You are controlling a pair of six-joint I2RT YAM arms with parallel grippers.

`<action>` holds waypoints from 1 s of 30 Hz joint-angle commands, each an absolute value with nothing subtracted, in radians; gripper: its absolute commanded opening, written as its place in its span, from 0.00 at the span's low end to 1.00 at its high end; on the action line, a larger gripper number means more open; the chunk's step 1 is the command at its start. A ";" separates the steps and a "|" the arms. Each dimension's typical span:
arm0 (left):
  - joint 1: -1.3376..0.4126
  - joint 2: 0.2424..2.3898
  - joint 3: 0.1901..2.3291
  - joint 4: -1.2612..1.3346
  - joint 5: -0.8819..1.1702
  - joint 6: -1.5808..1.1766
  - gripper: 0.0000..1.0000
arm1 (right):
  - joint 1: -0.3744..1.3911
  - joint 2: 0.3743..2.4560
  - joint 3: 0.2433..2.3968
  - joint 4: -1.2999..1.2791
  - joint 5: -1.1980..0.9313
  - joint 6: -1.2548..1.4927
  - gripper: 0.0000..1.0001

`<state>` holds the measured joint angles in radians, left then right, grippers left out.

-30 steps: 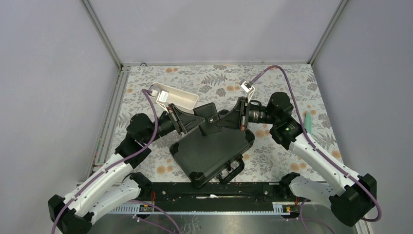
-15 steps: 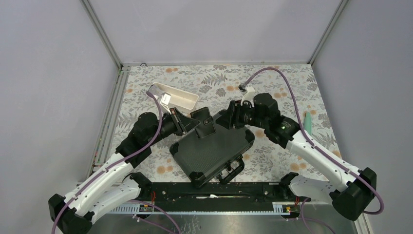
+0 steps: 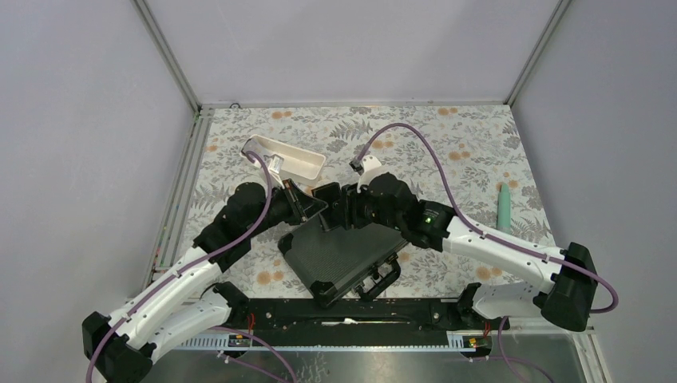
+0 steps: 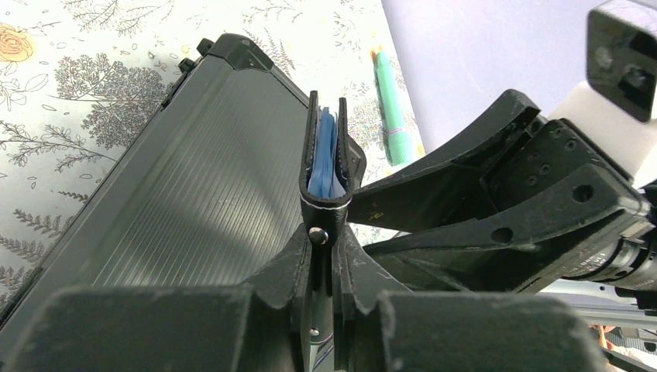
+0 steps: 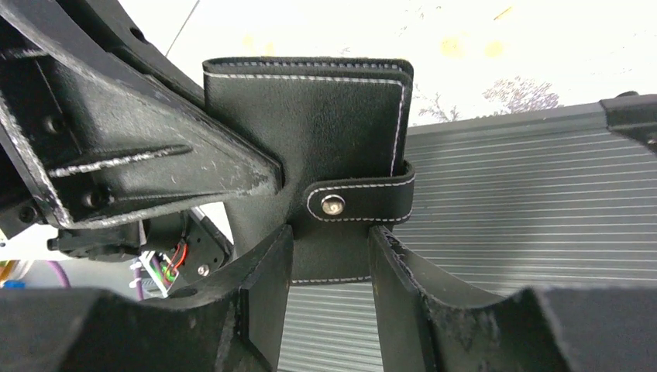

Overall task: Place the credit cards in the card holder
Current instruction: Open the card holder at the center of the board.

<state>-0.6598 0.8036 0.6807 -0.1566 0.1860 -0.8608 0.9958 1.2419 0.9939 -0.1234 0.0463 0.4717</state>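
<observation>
The left gripper stands clenched on the lower edge of the card holder, holding the small black wallet on edge at the centre of the left wrist view, above the ribbed lid of the hard case. In the overhead view the wallet sits mid-frame between the two arms, just below the white tray and well apart from the green pen at the right. The right gripper has its jaws parted. In its own view they rise from the bottom edge on either side of the wallet's lower border, just under the snap tab, without closing on anything. The left wrist view shows both of its fingers on the tab side of the wallet, at or just off its face. The tab appears fastened. The leaves gape slightly at the top and show blue pockets, among which no credit cards can be made out. The wallet looks light and soft, with stitched edges that give some stiffness, so a pinch on one border is likely to let the rest flop or twist. Its smooth skin could slip between hard fingers. The better holds look like the stitched border already gripped and, for opening, the free end of the tab beyond its stud.
</observation>
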 commanded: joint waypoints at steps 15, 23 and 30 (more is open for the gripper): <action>-0.665 0.837 0.732 -0.050 0.296 -0.859 0.00 | 1.053 1.295 1.092 -0.092 0.289 0.393 0.56; -0.669 0.837 0.732 -0.034 0.322 -0.864 0.00 | 1.063 1.346 1.123 -0.122 0.422 0.387 0.41; -0.670 0.852 0.733 -0.026 0.334 -0.871 0.00 | 1.085 1.381 1.139 -0.135 0.576 0.394 0.30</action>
<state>-0.6468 0.8577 0.6857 -0.1165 0.1890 -0.8425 1.0863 1.3506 1.0954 -0.1749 0.3847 0.4080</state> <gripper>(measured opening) 0.100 0.319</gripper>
